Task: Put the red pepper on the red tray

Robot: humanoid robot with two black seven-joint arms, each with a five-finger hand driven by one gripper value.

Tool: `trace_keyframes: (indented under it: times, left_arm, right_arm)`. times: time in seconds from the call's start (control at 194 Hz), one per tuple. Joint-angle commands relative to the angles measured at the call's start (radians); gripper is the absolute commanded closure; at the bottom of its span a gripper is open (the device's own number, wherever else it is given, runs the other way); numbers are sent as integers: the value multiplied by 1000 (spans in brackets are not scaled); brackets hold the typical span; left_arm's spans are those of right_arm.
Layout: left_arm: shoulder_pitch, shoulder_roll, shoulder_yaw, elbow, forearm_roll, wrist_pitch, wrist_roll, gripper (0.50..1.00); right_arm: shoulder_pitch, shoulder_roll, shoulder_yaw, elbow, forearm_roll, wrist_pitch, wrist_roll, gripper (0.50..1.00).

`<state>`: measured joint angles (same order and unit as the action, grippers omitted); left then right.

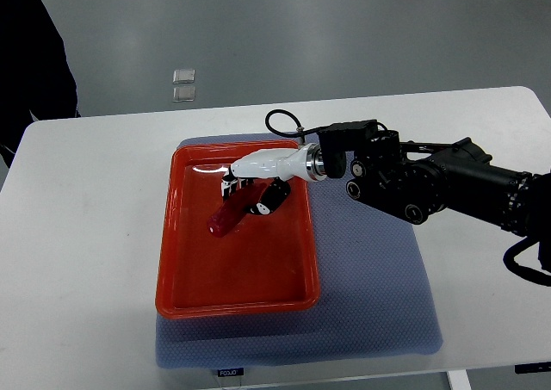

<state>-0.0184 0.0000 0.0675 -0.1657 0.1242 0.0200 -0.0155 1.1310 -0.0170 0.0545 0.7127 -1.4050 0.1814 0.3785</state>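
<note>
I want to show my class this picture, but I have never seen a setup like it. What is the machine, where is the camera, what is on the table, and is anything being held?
This is a single picture, taken from a camera on the robot that looks steeply down at its work. The robot is a humanoid with two arms that end in fingered hands. Only one arm shows: the black arm entering from the right, ending in the white right hand.

On the white table lies a blue-grey mat, and on that sits a red tray. Inside the tray lies a red pepper. The hand is over the tray with its fingers curled at the pepper's upper end; whether they grip it or merely touch it is hard to tell. A dark-clothed person shows at the top left corner.
</note>
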Motion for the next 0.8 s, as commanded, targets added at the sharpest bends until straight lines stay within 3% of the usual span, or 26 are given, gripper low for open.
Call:
trace_keyframes:
  times: [0.0, 0.248, 0.387, 0.604, 0.795]
  left_arm:
    - [0, 0, 0, 0, 0, 0, 0, 500]
    - [0, 0, 0, 0, 0, 0, 0, 500]
    - [0, 0, 0, 0, 0, 0, 0, 500]
    - [0, 0, 0, 0, 0, 0, 0, 500]
    - [0, 0, 0, 0, 0, 0, 0, 500]
  right_arm:
    - [-13, 0, 8, -3, 12, -3, -1, 634]
    - [-16, -38, 64, -1, 123, 16, -1, 597]
    - [-19, -78, 150, -3, 359, 105, -20, 595]
    - [-135, -175, 237, -3, 836, 148, -148, 593]
    - [-254, -236, 374, -15, 1163, 213, -158, 591]
